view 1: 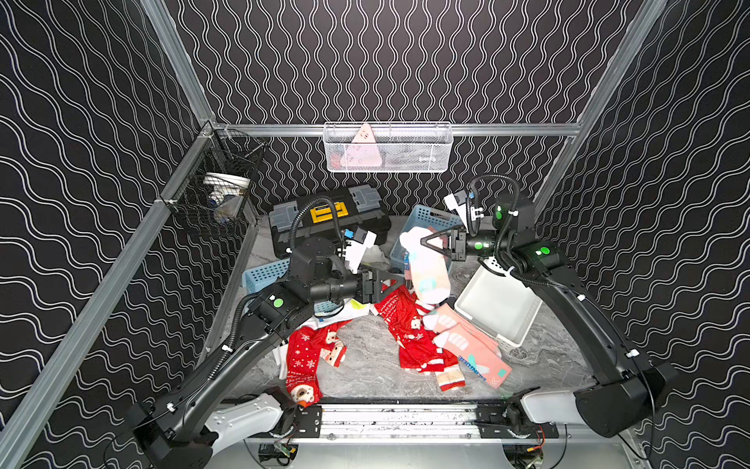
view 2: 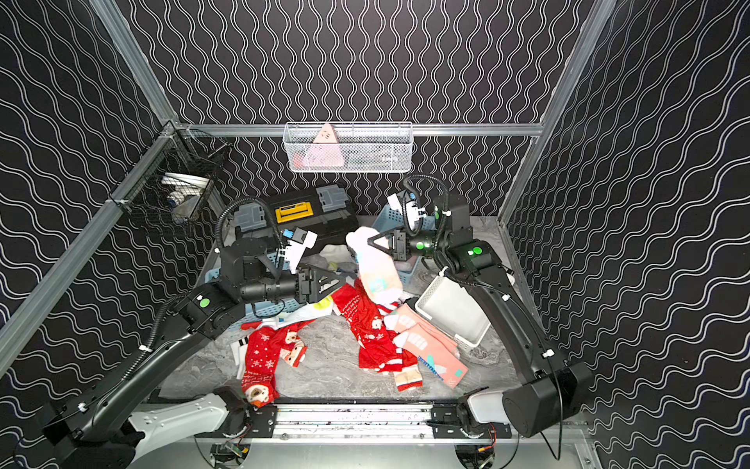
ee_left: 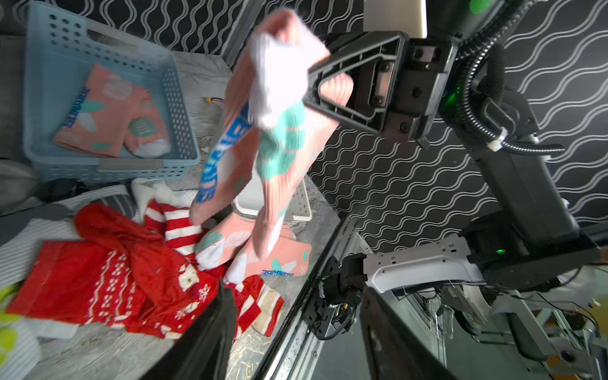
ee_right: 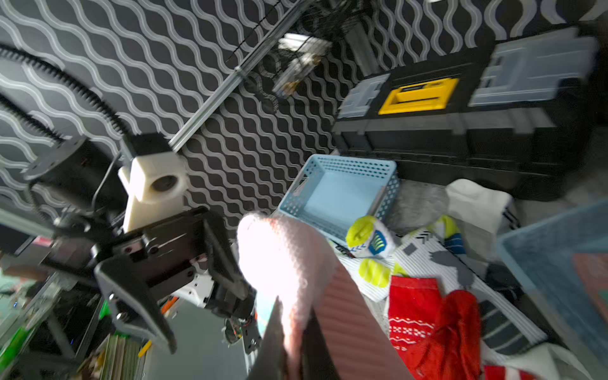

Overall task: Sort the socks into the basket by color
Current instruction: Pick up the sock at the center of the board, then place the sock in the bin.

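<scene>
In its own wrist view the right gripper (ee_right: 296, 309) shows only two dark fingers (ee_right: 275, 342), cut by the picture's edge. The pink sock (ee_right: 283, 263) pinched between them is washed out by light; the part hanging under the fingers falls outside that picture. Of the left gripper (ee_left: 296, 292) its wrist view gives only two dark blurred fingers (ee_left: 210, 329), also cut by the edge. Behind these fingers the left arm (view 1: 243, 345) covers most of a blue basket (view 1: 264, 274). Far beyond all fingers, the content of the white mesh basket (view 1: 406, 126) is too unclear to name.
</scene>
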Robot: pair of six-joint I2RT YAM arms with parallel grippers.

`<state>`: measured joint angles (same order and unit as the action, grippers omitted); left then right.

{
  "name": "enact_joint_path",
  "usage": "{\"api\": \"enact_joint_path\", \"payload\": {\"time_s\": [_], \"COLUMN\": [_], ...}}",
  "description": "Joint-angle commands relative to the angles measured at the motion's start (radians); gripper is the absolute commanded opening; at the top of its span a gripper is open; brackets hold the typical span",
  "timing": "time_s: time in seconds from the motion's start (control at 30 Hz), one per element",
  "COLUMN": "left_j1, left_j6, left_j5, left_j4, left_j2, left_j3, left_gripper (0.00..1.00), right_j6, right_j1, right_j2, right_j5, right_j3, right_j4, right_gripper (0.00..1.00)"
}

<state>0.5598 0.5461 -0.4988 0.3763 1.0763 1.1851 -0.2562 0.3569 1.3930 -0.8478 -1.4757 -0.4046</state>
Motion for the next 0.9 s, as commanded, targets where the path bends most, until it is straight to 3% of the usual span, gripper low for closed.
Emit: {"api": "enact_joint_path", "payload": {"time_s": [0.0,0.13,0.43,0.87], "left_j1": [-0.02,-0.056,-0.065,-0.066], "left_j6": [-0.022,-0.003,-0.029,-0.041], "left_j5": [0.108,0.152,0.222,0.246], "left_j4": [0.055,0.057,0.116,0.13], "left_j2": [-0.01,-0.005,0.025,0.049], "left_j3": [-0.004,-0.019,-0.007,-0.008], "left_gripper": [0.65,0.65,0.65,0.65], "right_j6": [-0.061,-0.084,-0.19,-0.286], "right_j1": [-0.018,-0.033,-0.057,-0.12], "right_j2": [0.056,0.187,0.4,0.624], "right_j5": [0.129,0.213,0.319,0.293], "right_j3": [-0.06,-0.192,-0.32,-0.411], "right_j4": [-0.048,-0.158,-0.091,0.054], "right_gripper": [0.0,0.0,0.0,0.0]}}
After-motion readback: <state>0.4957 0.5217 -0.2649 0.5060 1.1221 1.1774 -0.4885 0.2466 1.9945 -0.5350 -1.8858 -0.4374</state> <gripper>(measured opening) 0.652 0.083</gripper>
